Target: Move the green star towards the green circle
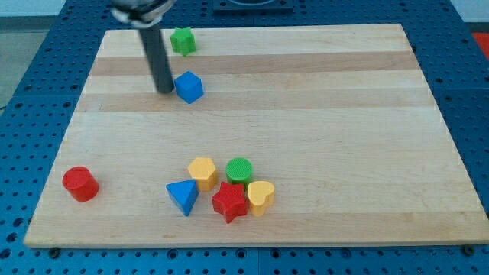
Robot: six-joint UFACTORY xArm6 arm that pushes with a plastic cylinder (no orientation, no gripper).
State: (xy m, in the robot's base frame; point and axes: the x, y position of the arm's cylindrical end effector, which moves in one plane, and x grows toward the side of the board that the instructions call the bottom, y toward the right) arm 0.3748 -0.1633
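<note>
Near the view's top edge of the wooden board (321, 114) sits the green star (182, 40), left of the board's middle line. It lies flat; it has no long axis that I can make out, and at this size its arms are too blurred to say which way any one of them points.

Eight blocks show in all — two green, two blue, two red, two yellow: counted out, that is one green star, one green circle (239, 170), one blue cube-like block (189, 86), one blue triangle (183, 197), one red cylinder (80, 184), one red star (230, 202), one yellow hexagon-like block (203, 173) and one yellow heart (260, 197), which makes eight.

My tip (164, 90) is down on the board just to the view's left of the blue cube-like block, close beside it; whether they touch I cannot tell. The green star lies above and slightly right of the tip, apart from it. The rod has no fingers to open or close, so it grips nothing.

The green circle stands well apart from the green star, low on the board in a tight cluster — yellow hexagon-like block just on its left, red star just below it, yellow heart at its lower right, blue triangle at the cluster's left end. The red cylinder stands alone near the view's lower left corner.
</note>
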